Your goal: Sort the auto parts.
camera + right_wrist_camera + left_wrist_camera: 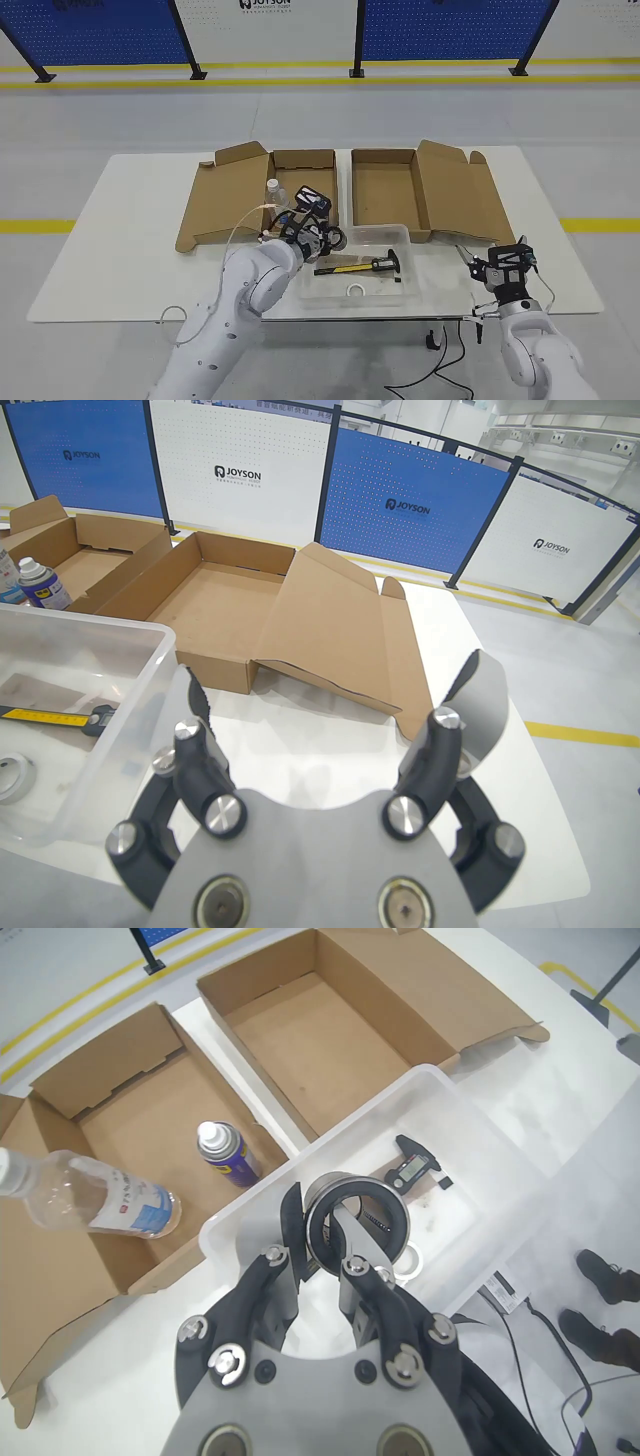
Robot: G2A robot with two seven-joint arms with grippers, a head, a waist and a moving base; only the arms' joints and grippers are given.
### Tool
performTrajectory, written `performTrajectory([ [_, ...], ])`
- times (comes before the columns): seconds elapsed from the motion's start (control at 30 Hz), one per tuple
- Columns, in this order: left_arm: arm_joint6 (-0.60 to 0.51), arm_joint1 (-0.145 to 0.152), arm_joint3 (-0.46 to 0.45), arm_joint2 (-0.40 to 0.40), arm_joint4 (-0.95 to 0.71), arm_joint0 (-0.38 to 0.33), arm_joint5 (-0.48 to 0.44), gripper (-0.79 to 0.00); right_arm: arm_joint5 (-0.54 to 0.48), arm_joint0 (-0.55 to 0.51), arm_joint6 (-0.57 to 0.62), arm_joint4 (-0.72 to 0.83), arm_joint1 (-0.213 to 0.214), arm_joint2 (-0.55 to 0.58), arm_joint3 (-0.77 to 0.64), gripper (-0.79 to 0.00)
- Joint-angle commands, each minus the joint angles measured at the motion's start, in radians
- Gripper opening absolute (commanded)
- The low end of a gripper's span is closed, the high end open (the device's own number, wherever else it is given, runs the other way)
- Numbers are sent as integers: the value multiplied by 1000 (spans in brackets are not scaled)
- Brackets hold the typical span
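Left gripper (317,1215): clenched on a metal bearing (395,1228), one finger through its bore, held just above the clear bin (320,1145) at the tabletop's front edge.
Right gripper (336,675): jaws spread, holding nothing, near the front right corner.
Apparently sorted: spray can (230,1155) and bottle (100,1200), in the left box (140,1128).
Remaining in bin: caliper (412,1168), small ring (417,1258).
Right box (320,1043), behind the bin: likely destination.
Progress: roughly midway.

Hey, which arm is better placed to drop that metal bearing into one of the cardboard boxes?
Left. The left gripper is shut on the bearing, one finger through its bore, above the clear bin. The right gripper hangs open over the table, holding nothing.
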Motion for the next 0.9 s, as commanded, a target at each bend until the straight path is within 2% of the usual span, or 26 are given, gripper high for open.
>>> performTrajectory([
  [0.0,1,4,-11,-18,15,9,6,-785,0,0,0,0,0,0,0,0],
  [0.17,23,8,-20,-40,49,8,22,-785,0,0,0,0,0,0,0,0],
  [0.37,40,7,-2,-39,75,-26,34,-785,0,0,0,0,0,0,0,0],
  [0.87,50,-2,202,20,195,-144,18,-785,0,0,0,0,0,0,0,0],
])
